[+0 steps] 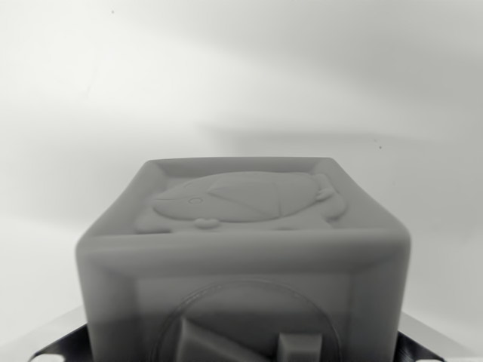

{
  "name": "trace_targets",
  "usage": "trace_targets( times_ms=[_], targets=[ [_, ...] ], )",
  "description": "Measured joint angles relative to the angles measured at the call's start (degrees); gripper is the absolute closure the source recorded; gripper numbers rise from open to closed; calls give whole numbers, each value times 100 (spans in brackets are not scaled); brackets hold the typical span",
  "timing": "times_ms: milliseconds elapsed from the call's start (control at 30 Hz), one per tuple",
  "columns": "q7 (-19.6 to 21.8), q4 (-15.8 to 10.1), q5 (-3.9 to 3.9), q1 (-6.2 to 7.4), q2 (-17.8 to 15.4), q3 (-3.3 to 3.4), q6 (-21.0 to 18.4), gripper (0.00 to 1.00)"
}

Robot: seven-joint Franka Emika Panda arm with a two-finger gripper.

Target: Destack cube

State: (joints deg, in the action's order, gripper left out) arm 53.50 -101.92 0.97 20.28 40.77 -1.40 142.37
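One grey cube (245,226) fills the lower middle of the wrist view, very close to the camera. Its top face carries a raised animal figure inside a rim, and its near face shows raised shapes within a circle. My gripper (243,348) reaches in from the bottom edge. Only slivers of its fingers (53,343) show, at the lower left and lower right corners, pressed against the cube's two sides. The jaws look shut on the cube. Whatever lies under the cube is hidden, and no second cube is in sight.
A plain pale surface (241,68) stretches behind and around the cube, with a soft shadow band (339,139) across the middle right.
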Motion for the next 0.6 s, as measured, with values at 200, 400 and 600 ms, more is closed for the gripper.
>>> trace_targets(
  times_ms=[200,400,600],
  targets=[
    [0,45,2,3,139,3,92,100],
    [0,84,4,4,266,6,182,100],
    [0,126,5,6,368,8,244,100]
  ],
)
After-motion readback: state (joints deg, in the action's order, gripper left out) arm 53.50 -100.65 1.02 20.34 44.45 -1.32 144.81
